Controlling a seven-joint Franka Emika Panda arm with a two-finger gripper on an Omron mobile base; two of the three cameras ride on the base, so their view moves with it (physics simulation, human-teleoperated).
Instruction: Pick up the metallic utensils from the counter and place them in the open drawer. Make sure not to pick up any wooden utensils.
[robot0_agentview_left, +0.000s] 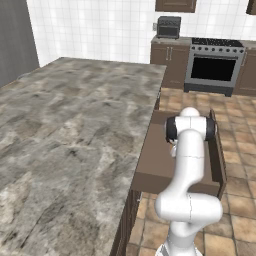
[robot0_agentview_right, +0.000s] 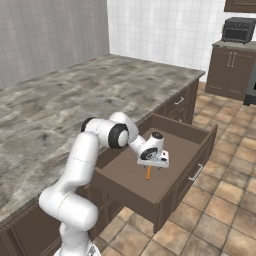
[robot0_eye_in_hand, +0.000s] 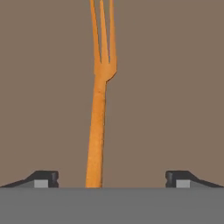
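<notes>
The gripper hung over the middle of the open drawer, its jaws spread wide and gripping nothing. In the hand view the orange fork ran between the two fingertips, touching neither, tines pointing away, above the drawer's brown floor.

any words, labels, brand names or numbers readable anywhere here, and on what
None: no readable text anywhere.
The orange fork, the open drawer and the stone counter are plain.
The stove and the small oven on the back counter carry no legible marks; any there are too small to read.
</notes>
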